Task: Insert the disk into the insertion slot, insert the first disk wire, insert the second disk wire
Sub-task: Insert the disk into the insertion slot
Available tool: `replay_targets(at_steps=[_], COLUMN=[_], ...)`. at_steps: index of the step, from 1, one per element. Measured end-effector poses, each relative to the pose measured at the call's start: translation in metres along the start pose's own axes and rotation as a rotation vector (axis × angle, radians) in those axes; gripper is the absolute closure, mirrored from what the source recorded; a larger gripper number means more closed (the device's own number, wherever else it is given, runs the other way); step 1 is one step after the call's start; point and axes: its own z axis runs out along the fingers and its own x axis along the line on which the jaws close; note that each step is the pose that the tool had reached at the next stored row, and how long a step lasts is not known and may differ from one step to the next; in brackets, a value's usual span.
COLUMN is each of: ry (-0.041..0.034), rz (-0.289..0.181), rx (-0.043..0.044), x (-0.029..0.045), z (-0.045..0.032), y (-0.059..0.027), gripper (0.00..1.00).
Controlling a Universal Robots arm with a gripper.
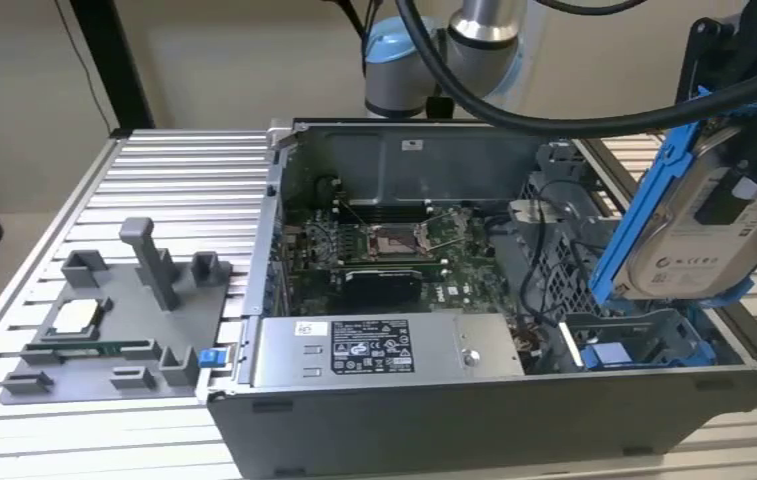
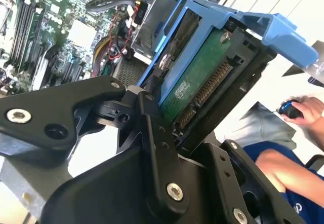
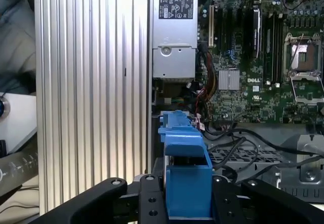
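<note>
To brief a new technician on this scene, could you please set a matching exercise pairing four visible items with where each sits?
Items:
1 disk
2 power-supply box
3 grey fixture tray
4 motherboard

Places:
A on the slatted table beside the case
B held in the gripper above the case
C flat on the case's bottom
D inside the case, along its near wall in the exterior view

Pairs: 1-B, 2-D, 3-A, 4-C
</note>
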Motion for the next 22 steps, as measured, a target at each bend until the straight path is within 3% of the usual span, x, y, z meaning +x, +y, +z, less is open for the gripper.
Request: replay_targets(at_steps=[22], ry=[0.0001], rz=[0.0], rx=[-0.0011], x=[-0.0009], z=[0.0167], y=[-0.0029], gripper=[1.0])
